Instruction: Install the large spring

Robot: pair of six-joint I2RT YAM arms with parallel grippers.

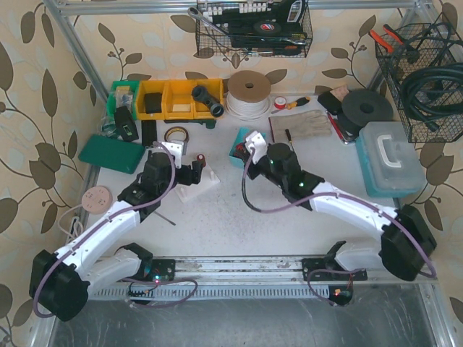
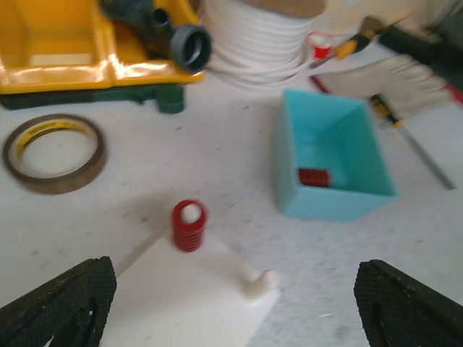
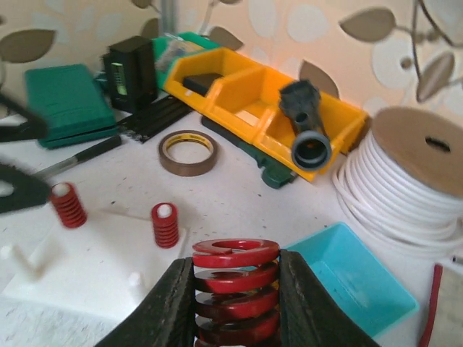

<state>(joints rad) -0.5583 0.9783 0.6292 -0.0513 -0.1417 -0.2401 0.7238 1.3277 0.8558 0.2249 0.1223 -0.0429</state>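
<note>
Top external showed us the white peg plate (image 1: 199, 186) on the table (image 1: 239, 224). Left wrist: left fingers (image 2: 61, 303) gaped, empty. Right wrist: right fingers (image 3: 163, 311) clenched the large spring (image 3: 235, 285) mid-coil, aloft. Stiff, heavy steel, we judged.

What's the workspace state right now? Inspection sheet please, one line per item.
Surface: white table, speckled, no spills seen.
Job's things: large spring held off the table, not on a peg; white base plate carries two small red springs on pegs; a bare peg is free.
Clutter: yellow bins, tape roll, cord spool, teal bin beside the plate.
Grippers: left gripper open, empty, over the plate; right gripper shut on the large spring.
Cables: purple cables run along both arms; the right one loops out between the arms.
Surroundings: leaf-pattern wall, wire baskets hung on it.
</note>
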